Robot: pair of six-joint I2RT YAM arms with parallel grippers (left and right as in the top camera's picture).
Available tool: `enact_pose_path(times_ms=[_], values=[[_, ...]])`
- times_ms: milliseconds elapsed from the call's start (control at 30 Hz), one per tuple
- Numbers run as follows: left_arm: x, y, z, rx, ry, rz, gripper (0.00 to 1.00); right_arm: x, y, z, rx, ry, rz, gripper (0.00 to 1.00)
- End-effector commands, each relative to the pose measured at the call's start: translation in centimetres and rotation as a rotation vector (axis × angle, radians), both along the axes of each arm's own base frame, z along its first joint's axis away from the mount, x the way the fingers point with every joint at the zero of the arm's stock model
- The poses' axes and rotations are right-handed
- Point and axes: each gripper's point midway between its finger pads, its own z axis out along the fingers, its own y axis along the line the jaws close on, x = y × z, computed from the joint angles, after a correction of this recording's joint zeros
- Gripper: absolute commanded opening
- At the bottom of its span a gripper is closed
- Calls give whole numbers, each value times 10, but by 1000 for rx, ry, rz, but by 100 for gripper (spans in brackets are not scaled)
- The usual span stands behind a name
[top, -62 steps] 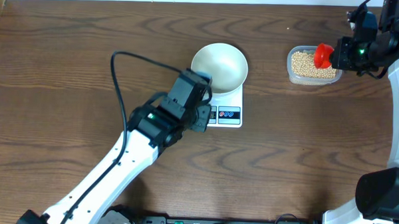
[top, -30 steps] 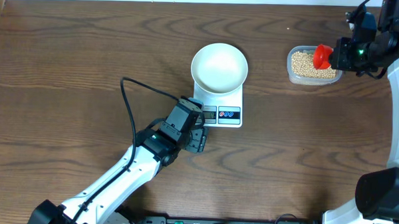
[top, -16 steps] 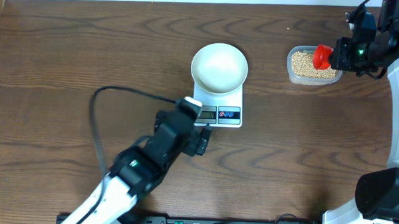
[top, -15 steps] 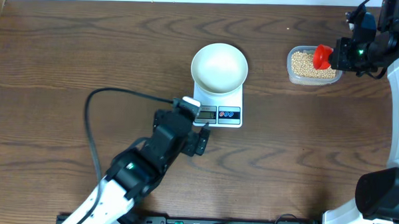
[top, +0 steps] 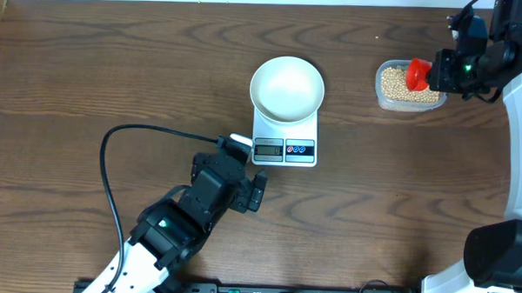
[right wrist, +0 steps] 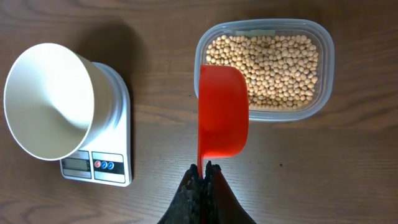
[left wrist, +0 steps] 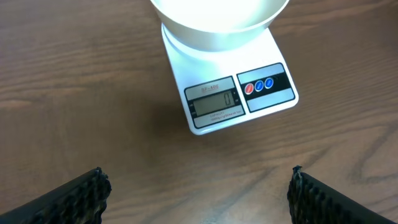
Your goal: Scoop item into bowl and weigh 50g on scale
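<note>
1. Beans (right wrist: 267,62) lie in the tub (right wrist: 326,62), well right of the scale (left wrist: 236,102); none are in the bowl (top: 287,86).
2. The bowl sits on the scale, whose display reads 0, ready for weighing.
3. Right end effector (right wrist: 204,173) clenches the red scoop (right wrist: 222,115) by its handle, cup over the tub, poised to dip.
4. Left end effector (left wrist: 199,199), released and empty, hangs before the scale, adding no weight.

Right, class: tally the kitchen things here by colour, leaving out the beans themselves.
White: 2, bowl and kitchen scale
Red: 1, scoop
Clear: 1, plastic tub
Total: 4
</note>
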Motion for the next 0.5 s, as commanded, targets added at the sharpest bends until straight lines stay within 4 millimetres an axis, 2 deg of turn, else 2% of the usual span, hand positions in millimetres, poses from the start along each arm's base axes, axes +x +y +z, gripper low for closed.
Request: enact_pose_path(times_ms=[0, 267, 467], values=[[2, 2, -7, 3, 24, 39, 93, 2, 3, 7, 2, -23, 19, 1], [5, -1, -24, 43, 72, 39, 94, 2, 3, 7, 1, -25, 19, 1], [5, -1, -25, 46, 74, 39, 94, 3, 3, 8, 1, -28, 19, 1]])
